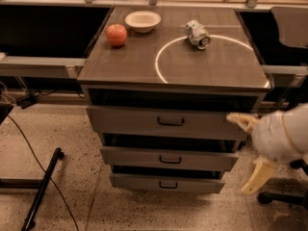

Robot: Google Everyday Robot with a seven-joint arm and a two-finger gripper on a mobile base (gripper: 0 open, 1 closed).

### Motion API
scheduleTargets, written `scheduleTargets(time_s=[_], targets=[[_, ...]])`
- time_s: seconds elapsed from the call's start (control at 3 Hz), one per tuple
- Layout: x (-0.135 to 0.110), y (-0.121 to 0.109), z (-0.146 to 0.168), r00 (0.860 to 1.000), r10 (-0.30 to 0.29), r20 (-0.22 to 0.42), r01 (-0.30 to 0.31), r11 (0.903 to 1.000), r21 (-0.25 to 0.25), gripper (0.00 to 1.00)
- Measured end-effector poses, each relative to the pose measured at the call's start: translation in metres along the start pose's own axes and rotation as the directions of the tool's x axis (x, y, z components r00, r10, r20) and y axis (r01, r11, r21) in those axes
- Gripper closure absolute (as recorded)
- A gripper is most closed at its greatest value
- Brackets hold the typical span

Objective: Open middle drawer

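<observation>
Three drawers sit stacked under the cabinet top (144, 66), and the dark gap above each hides whatever is inside. The middle drawer (134, 156) is second from the top, with its small black handle at the centre. At the right the arm (284, 136) is a pale, rounded bulk cut off by the edge, low beside the cabinet. Its gripper (239, 154) hangs off the drawers' right ends, spread wide and holding nothing. One finger (243, 121) points left at the top drawer (125, 119), contact unclear. The other points down. An apple (116, 34), bowl (142, 20) and can (198, 34) rest on top.
</observation>
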State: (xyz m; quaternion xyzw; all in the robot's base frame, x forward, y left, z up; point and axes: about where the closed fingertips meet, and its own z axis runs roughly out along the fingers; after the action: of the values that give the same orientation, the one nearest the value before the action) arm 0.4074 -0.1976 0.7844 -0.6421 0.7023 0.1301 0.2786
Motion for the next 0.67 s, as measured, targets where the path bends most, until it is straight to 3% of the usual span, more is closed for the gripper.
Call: scheduleTargets(time_s=[0.33, 0.67], targets=[[0.0459, 0.0161, 0.0465, 0.995, 0.036, 0.095, -0.041, 0.998, 0.047, 0.0], [0.0513, 0.0135, 0.0496, 0.995, 0.027, 0.095, -0.033, 0.9977, 0.06, 0.0]])
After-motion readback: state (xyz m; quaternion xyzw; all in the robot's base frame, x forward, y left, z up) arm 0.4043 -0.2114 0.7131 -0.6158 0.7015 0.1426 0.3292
